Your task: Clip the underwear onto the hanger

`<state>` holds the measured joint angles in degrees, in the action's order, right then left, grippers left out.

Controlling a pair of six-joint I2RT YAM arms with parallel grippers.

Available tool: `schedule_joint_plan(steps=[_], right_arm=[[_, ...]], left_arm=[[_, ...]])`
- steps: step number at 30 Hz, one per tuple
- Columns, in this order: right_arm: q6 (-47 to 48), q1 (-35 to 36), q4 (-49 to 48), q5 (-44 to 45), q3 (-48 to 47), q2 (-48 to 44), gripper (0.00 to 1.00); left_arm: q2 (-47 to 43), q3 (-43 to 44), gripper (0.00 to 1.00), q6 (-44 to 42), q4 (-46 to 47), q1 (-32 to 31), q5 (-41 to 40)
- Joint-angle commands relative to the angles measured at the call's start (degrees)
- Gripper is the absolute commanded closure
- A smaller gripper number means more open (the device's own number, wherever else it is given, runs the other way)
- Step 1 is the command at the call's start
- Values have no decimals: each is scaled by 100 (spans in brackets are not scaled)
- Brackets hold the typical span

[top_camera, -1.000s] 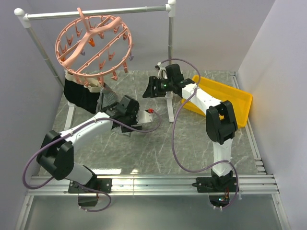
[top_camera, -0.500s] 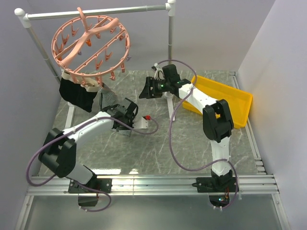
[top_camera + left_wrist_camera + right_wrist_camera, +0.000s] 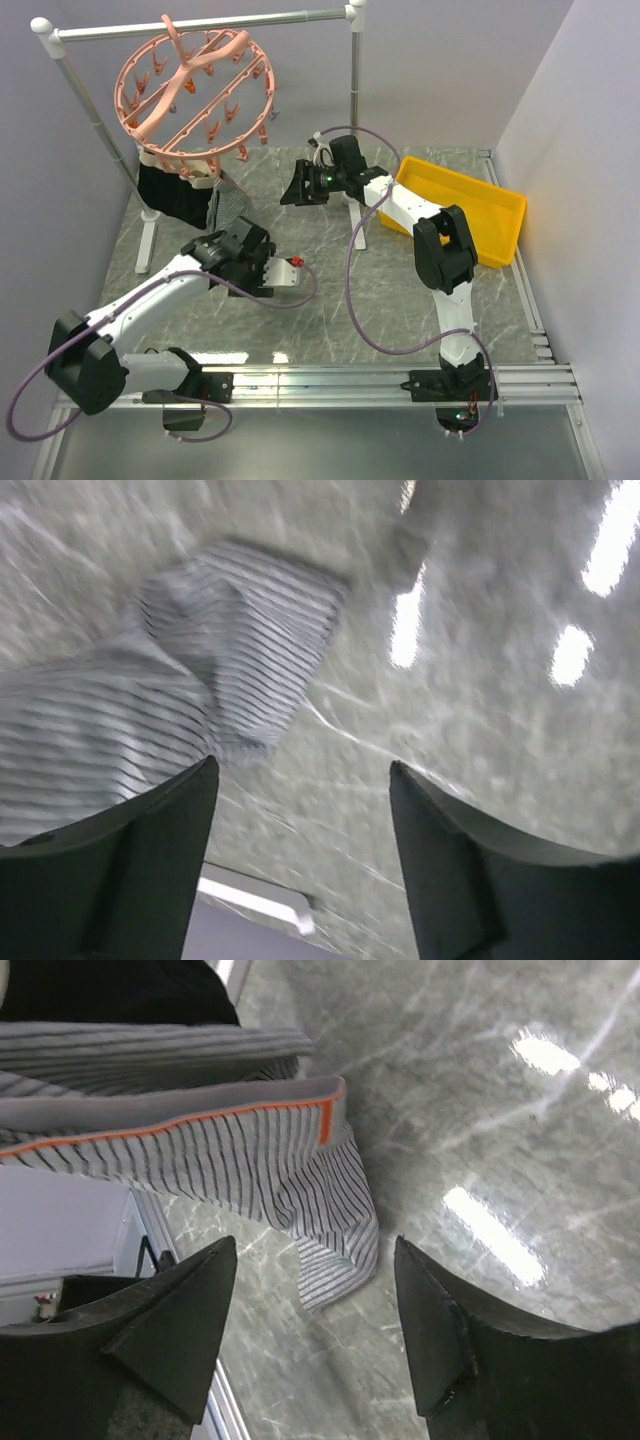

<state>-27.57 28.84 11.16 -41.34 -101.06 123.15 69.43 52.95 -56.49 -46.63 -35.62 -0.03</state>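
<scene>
The hanger (image 3: 195,95), a salmon-pink ring with many small clips, hangs from the rail at the back left. The underwear (image 3: 228,207), grey with fine stripes, droops below the ring's near right side, one corner reaching the tabletop. I cannot tell which clip holds it. My left gripper (image 3: 234,240) is just in front of it, open and empty, with the striped cloth (image 3: 200,670) up and left of the fingers. My right gripper (image 3: 295,188) stands to its right, open, facing the orange-edged waistband (image 3: 250,1160).
A dark garment (image 3: 168,192) with a pale waistband hangs from the ring's left side. The grey rail (image 3: 200,25) has a right post (image 3: 355,120) close behind my right arm. A yellow bin (image 3: 470,205) sits at the right. Purple cables loop over the table.
My left gripper pulled back a little toward the near side and its arm dropped lower. My right gripper slid left toward the underwear. The ring swung slightly.
</scene>
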Motion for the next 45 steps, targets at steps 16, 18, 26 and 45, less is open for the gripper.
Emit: schedule_joint_plan(steps=[16,18,26,45], right_arm=[[-3,157,-228,188,-28,-213,13],[-20,192,-254,179,-46,-169,13],[-239,298,-509,100,-248,147,12],[-161,377,-404,785,-512,288,1]], left_arm=[[2075,470,73,-153,1193,-191,-1088],[1874,558,93,-73,893,-191,-921],[-14,50,100,-424,-55,-200,169],[1757,111,3,-626,1893,-367,-1638]])
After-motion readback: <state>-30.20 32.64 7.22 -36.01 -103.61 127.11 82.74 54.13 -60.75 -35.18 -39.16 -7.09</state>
